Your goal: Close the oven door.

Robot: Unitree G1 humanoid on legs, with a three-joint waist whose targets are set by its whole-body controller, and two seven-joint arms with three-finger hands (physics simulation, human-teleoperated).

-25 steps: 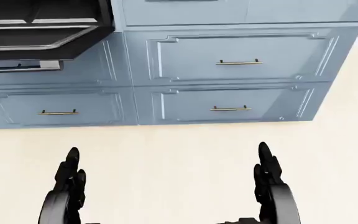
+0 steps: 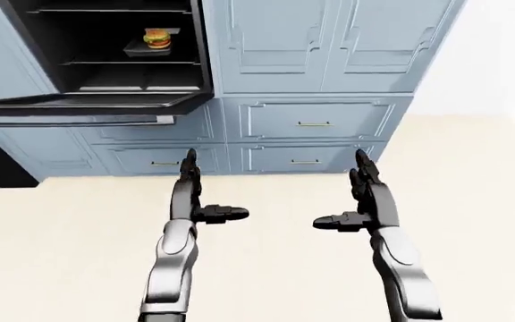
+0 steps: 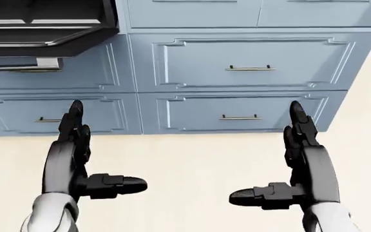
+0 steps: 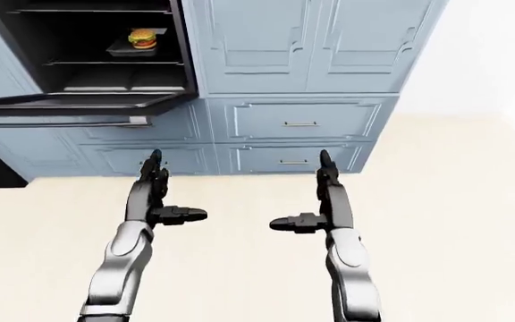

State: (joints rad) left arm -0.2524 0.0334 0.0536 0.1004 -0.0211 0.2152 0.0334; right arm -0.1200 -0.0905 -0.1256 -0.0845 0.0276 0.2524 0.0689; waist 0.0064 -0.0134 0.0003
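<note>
Two hands, both empty, raised side by side over the pale floor [image 2: 60,235]. Left hand [image 3: 76,159]: fingers spread wide, long fingers pointing to 12 o'clock, thumb out toward 3 o'clock; touching nothing. Right hand [image 3: 298,169]: the mirror of it, fingers spread wide, thumb out toward 9 o'clock; touching nothing. The hands stand well apart from each other.

One oven [image 2: 105,47], at 11 o'clock in the left-eye view, set into the blue cabinetry; dark cavity, wire racks across it. One oven door [image 2: 87,102], open, dropped to lie roughly level below the cavity, its edge facing the camera; one long metal bar handle [image 2: 74,121] along that edge. The door lies up and to the left of the left hand, apart from it.

One burger [image 2: 156,37] on one dark tray [image 2: 141,48], resting on a rack inside the cavity.

Two tall cabinet doors [image 2: 315,40] at 12 to 1 o'clock in the left-eye view, right of the oven. Three drawers with slim bar pulls show in the head view: one upper drawer [image 3: 250,58] and one lower drawer [image 3: 237,111] at right, one left drawer [image 3: 18,113] beneath the oven door.

One white wall [image 2: 499,54] at 2 o'clock in the left-eye view.

No brand, label or lettering can be read on any item.
</note>
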